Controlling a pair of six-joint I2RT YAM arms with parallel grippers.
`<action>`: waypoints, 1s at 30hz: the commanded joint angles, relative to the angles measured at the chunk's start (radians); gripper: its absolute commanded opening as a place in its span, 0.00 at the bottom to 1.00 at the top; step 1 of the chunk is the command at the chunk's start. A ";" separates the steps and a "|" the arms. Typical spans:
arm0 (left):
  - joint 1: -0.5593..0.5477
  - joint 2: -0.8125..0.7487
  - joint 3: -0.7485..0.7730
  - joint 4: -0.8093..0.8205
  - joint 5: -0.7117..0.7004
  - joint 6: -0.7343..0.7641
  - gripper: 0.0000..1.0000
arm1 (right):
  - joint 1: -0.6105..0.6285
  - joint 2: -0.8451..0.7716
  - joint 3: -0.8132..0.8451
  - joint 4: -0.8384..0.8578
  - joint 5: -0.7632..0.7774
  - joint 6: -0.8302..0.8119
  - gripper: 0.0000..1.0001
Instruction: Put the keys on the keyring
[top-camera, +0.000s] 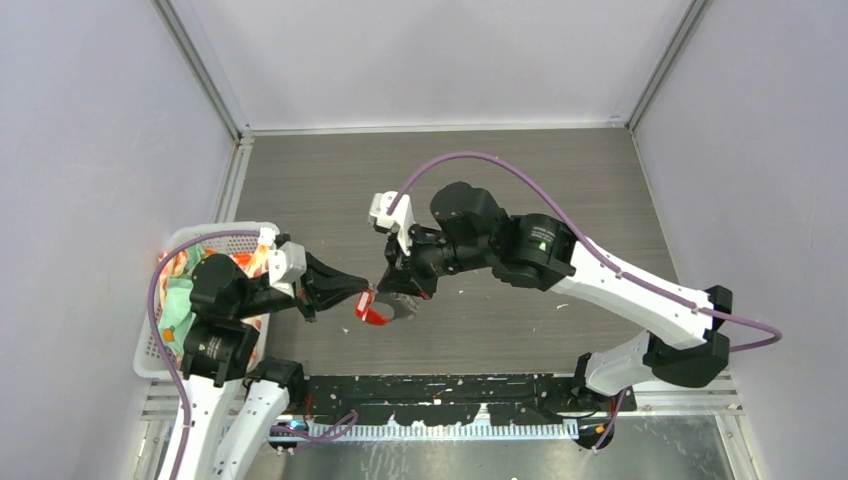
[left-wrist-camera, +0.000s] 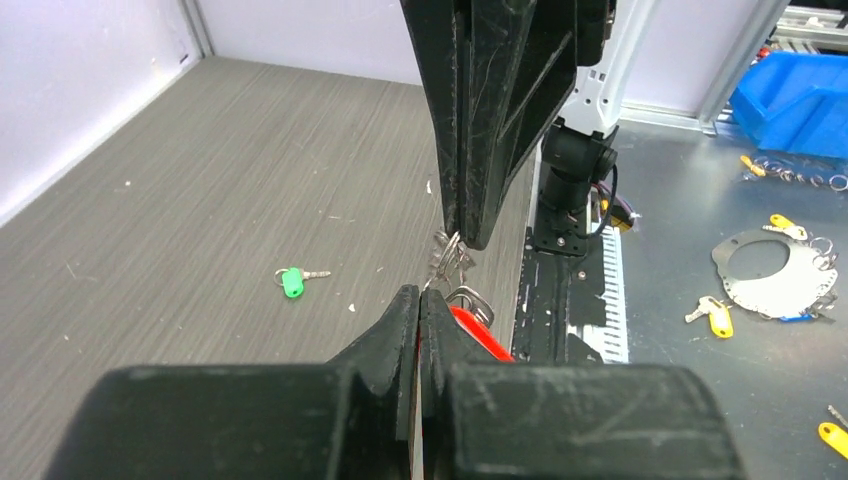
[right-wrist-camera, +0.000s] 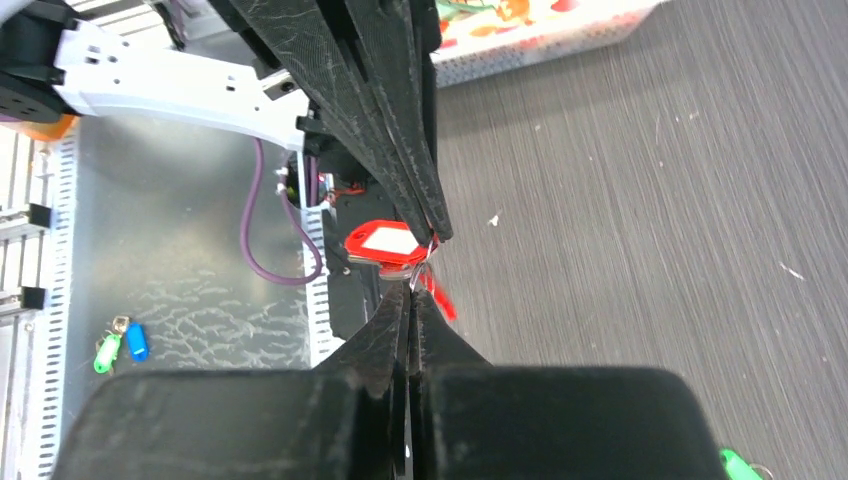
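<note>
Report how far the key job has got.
Done: nothing I can confirm. In hand: left claw and right claw, both shut, pinch the keyring with the red-tagged key between them; whether it is threaded is unclear. To do: the green key lies loose on the table.

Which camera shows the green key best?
The left wrist view: the green key lies whole on the table, unobstructed. The right wrist view catches only its green head at the bottom edge. I cannot find it in the top view.
</note>
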 joint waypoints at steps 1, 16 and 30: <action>0.005 0.004 0.035 -0.064 0.002 0.067 0.00 | -0.005 -0.129 -0.078 0.229 -0.109 0.032 0.01; 0.006 0.003 0.181 -0.020 0.160 0.088 0.66 | -0.046 -0.276 -0.376 0.589 -0.225 0.151 0.01; 0.006 0.049 0.165 0.044 0.247 0.019 0.26 | -0.047 -0.295 -0.500 0.871 -0.270 0.179 0.01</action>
